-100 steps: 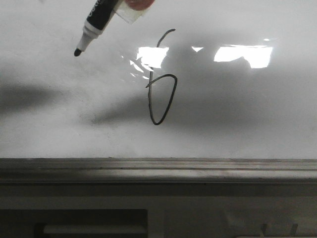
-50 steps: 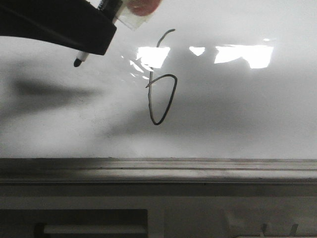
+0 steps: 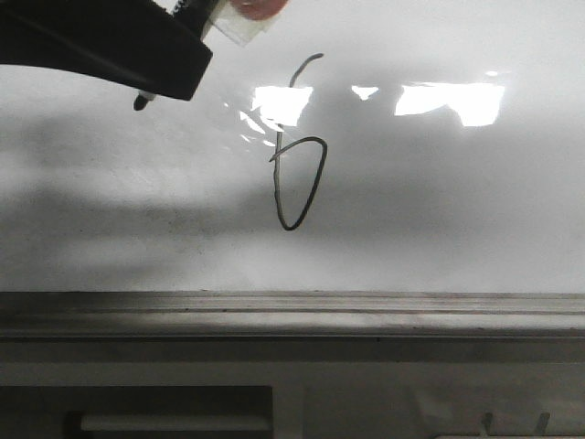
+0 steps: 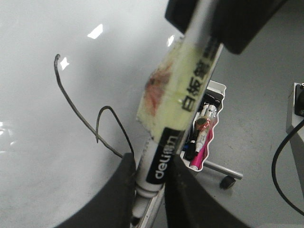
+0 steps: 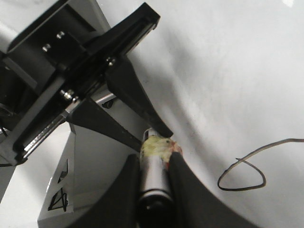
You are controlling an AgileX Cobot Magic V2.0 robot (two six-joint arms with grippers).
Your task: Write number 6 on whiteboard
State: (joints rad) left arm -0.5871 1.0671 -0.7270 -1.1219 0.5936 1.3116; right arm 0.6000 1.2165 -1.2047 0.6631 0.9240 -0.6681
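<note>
Thin dark hand-drawn number 6 [image 3: 298, 151] on my glossy white whiteboard [image 3: 439, 210]. Black-and-white marker pen [image 4: 178, 116] in my grip: "deli" on black band near tip, Chinese chars "白板笔" on barrel under yellowish tape. No other legible txt.

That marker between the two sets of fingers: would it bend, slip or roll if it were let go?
The marker looks like a straight hard tube, so probably stiff and light. Its round barrel would likely roll on the glossy whiteboard. The tape wrapped around it may add grip, and both the left fingers and right fingers flank it.
</note>
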